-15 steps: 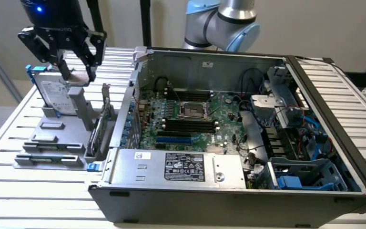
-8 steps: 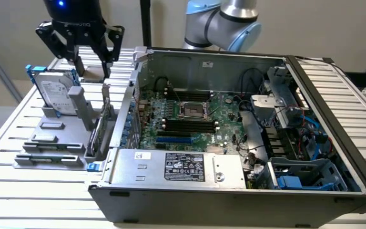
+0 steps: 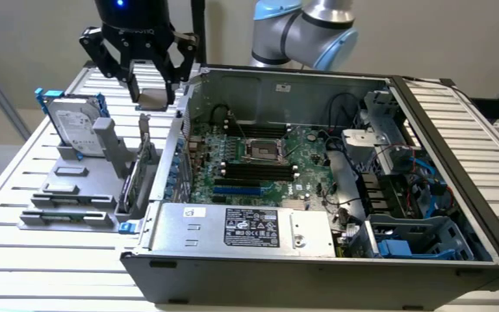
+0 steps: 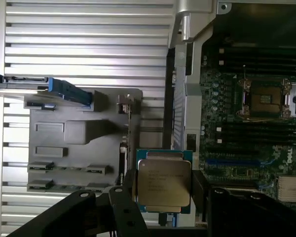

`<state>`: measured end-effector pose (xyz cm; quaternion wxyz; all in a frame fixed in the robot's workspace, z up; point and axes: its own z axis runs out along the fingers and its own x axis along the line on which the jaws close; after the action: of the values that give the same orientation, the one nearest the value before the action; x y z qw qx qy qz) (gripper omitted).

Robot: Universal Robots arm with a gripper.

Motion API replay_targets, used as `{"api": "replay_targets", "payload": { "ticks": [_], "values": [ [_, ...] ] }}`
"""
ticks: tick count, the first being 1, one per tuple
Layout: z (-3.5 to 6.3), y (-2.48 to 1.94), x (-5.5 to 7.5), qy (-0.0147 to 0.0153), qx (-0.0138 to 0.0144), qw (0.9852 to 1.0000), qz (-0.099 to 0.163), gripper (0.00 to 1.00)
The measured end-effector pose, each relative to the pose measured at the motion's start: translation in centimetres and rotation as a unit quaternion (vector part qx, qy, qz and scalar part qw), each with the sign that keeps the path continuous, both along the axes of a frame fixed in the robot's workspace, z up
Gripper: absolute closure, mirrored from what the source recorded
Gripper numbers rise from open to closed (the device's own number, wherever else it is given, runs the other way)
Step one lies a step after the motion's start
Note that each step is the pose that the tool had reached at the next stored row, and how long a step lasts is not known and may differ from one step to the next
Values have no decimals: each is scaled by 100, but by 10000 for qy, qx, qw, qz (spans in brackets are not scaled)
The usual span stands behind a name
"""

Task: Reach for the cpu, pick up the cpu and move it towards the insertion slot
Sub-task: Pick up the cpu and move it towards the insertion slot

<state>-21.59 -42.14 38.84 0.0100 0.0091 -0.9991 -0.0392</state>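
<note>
Pincer point(image 3: 154, 81) gripping the chip point(image 3: 154, 99) above the grey parts holder point(image 3: 80, 179), just outside the open computer case point(image 3: 319, 260).

Its two dark fingers point(image 4: 130, 195) are closed on opposite edges of the small square chip, which hangs clear of the holder, lifted above the slatted desk point(image 3: 24, 162). In the wrist view the chip's silvery printed top faces the camera. The socket point(image 3: 265, 151), a square metal frame with a dark centre, lies on the green circuit board point(image 3: 310, 153) inside the case, well apart from the chip, toward the exterior view's right. Judging by this, the pick-up looks done and the carry to the socket is the step in hand. That calls for travel over the case's side wall point(image 3: 180, 140) while holding the chip level.
</note>
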Motion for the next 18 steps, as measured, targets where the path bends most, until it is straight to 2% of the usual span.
{"api": "replay_targets", "payload": {
  "ticks": [18],
  "values": [
    [-51,8,819,0,1,10000,-1,46]
  ]
}}
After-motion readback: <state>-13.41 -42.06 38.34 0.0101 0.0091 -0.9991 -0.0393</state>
